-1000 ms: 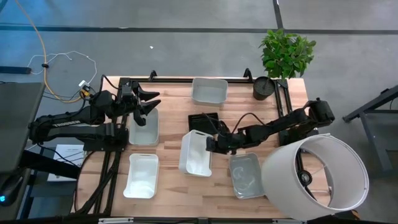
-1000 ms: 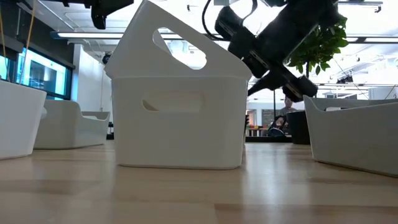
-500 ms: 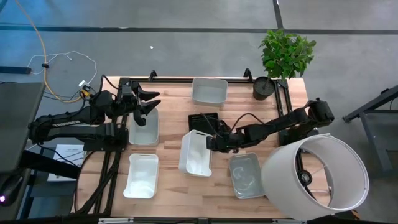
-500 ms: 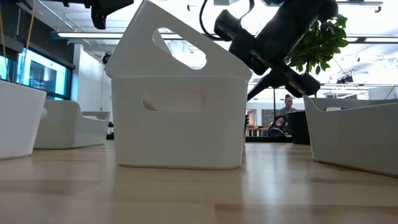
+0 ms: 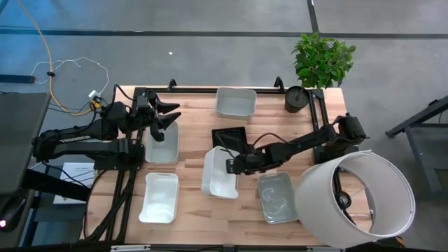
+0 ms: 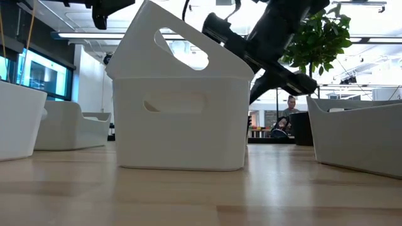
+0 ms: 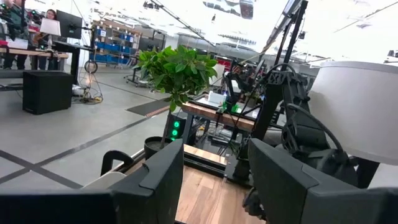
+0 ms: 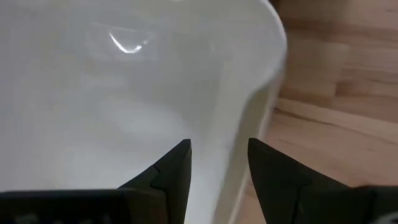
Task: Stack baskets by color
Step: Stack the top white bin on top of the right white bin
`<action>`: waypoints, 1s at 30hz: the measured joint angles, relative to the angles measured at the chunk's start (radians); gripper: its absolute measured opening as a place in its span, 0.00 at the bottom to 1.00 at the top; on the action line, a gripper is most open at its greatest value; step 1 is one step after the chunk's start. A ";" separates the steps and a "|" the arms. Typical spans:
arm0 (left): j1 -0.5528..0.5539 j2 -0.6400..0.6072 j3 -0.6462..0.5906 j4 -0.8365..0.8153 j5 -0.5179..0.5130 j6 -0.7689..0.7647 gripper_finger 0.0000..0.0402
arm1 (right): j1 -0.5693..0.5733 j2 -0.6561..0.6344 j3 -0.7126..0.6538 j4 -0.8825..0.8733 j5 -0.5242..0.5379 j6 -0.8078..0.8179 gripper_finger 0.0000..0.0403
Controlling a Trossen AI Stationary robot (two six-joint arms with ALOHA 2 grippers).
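I'm hovering the right pincer [image 5: 229,166], fingers parted and grasping nothing, over the right rim of the tilted white basket [image 5: 218,173] mid-tabletop; its long axis runs front-to-back. Left pincer [image 5: 170,112] is waiting far off, also parted.

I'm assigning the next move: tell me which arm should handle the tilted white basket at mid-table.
Right. The right gripper is open over the tilted white basket, its rim between the fingers. The left gripper is open, raised over the far-left basket.
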 joint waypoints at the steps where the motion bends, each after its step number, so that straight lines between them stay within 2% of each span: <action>1: 0.000 0.000 0.000 0.000 0.000 0.000 0.42 | 0.000 0.000 0.000 0.001 0.001 0.000 0.36; 16: 0.000 0.000 0.000 0.000 0.000 0.000 0.42 | 0.000 0.034 0.000 0.042 -0.006 0.029 0.35; 30: 0.000 0.000 0.000 0.000 0.000 0.000 0.42 | 0.001 0.031 0.024 0.038 -0.027 0.019 0.28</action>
